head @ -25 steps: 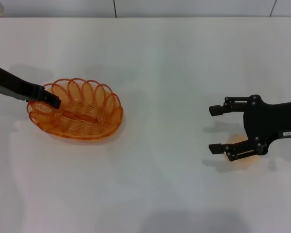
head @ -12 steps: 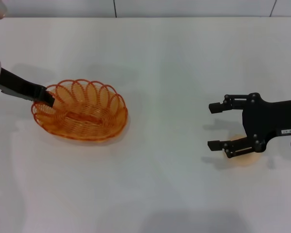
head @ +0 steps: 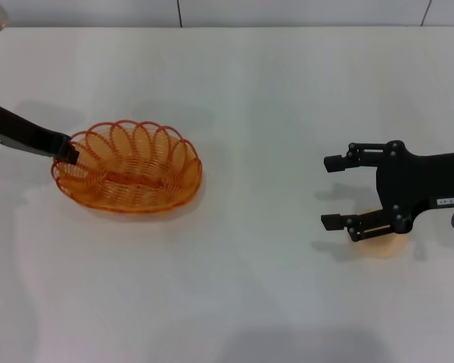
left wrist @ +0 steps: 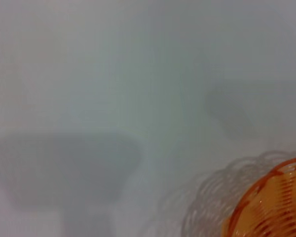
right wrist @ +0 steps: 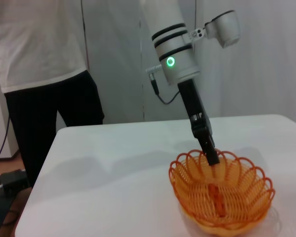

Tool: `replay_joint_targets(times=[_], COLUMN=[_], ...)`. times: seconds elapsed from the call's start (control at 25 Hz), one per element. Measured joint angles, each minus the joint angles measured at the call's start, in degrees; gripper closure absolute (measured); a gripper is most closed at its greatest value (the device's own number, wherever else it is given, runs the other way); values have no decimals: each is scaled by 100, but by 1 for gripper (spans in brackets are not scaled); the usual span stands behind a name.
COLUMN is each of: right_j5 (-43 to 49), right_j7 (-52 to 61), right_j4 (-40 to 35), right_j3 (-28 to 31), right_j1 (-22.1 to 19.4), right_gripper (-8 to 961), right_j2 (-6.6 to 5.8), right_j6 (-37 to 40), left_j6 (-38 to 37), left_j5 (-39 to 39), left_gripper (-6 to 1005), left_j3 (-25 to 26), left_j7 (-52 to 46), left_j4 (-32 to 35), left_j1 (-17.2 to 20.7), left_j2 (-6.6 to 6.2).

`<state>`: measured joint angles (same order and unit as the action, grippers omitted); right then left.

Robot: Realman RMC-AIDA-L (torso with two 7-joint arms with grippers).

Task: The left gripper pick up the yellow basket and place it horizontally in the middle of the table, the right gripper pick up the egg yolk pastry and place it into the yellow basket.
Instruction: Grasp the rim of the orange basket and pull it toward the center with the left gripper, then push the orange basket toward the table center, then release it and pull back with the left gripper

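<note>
The yellow basket point(head: 127, 168) is on the left part of the white table point(head: 250, 83). My left gripper point(head: 66, 152) is shut on the basket's left rim. In the right wrist view the left gripper point(right wrist: 211, 154) reaches down onto the far rim of the basket point(right wrist: 222, 195). A piece of the basket's rim point(left wrist: 276, 207) shows in the left wrist view. My right gripper point(head: 333, 192) is open above the table on the right. The egg yolk pastry point(head: 382, 243) lies under its nearer finger, mostly hidden by it.
A person in a white shirt and dark trousers point(right wrist: 44, 74) stands beyond the table's far side in the right wrist view. The table's back edge point(head: 212, 27) meets a wall.
The left gripper has closed on the basket's rim, and the basket has shifted to the right and a little farther back. The right gripper has shifted slightly left and back over the pastry.
</note>
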<state>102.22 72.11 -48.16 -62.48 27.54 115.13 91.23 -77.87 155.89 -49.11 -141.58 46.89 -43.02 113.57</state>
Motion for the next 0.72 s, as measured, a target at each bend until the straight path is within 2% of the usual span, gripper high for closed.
replay_joint_targets(times=[0.24, 0.32, 0.52, 0.72], right_j5=[-48, -49, -53, -54], right_j7=[1, -1, -30, -37], right_j4=[0, 0, -5, -9], right_j3=[57, 67, 70, 70], right_j1=[-32, -33, -34, -21], right_gripper=[97, 97, 97, 98], right_j2=[-12, -14, -33, -35], right_j6=[42, 54, 60, 62], left_j6=[-267, -456, -778, -810], left_j5=[-365, -424, -442, -529], left_gripper=[913, 913, 921, 913], left_j3=[8, 9, -71, -546], left_j7=[-47, -132, -597, -1163], left_j4=[188, 327, 807, 909], left_j1=[59, 76, 114, 103], left_j2=[38, 108, 400, 548])
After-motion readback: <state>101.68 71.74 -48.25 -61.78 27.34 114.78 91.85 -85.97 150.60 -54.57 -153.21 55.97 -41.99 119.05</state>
